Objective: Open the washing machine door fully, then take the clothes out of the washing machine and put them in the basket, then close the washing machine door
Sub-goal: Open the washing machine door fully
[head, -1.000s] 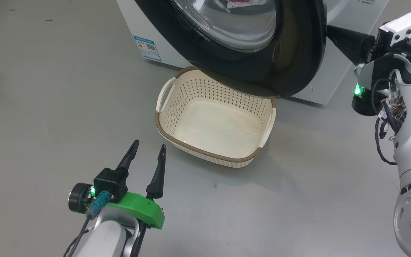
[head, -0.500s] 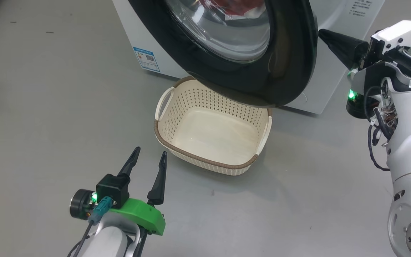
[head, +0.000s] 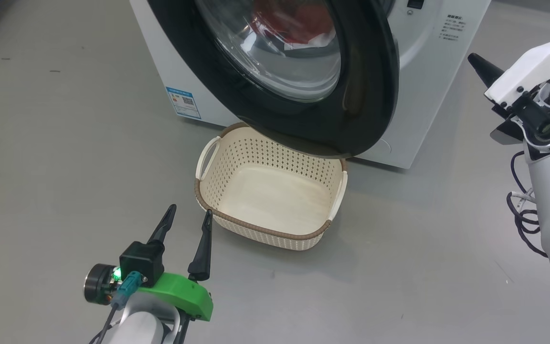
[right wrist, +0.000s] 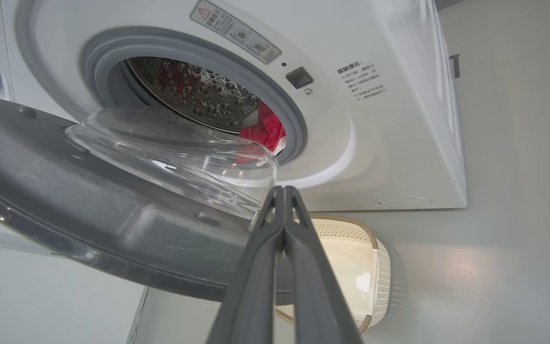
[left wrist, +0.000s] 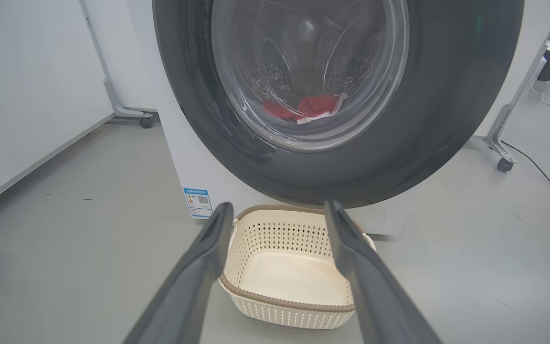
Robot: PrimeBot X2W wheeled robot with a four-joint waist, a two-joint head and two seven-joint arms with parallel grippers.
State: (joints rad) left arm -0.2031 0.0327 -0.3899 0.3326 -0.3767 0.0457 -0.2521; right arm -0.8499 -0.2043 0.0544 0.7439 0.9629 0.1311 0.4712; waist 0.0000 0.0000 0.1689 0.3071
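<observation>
The washing machine (head: 428,86) stands on the floor ahead of me. Its door (head: 365,86) is swung partway out toward me and overhangs the far edge of the basket (head: 275,237), which sits on the floor just in front of the machine. The clothes (right wrist: 265,131) lie inside the drum, behind the door. My left gripper (head: 190,209) is just beside the basket's near left corner, and my right gripper (head: 475,61) is right of the door, apart from it.

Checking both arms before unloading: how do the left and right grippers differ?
The left gripper has its long dark fingers spread apart; the right gripper has them pressed together. The left points at the cream perforated basket; the right at the black-rimmed round door's inner side. Both hold nothing.
</observation>
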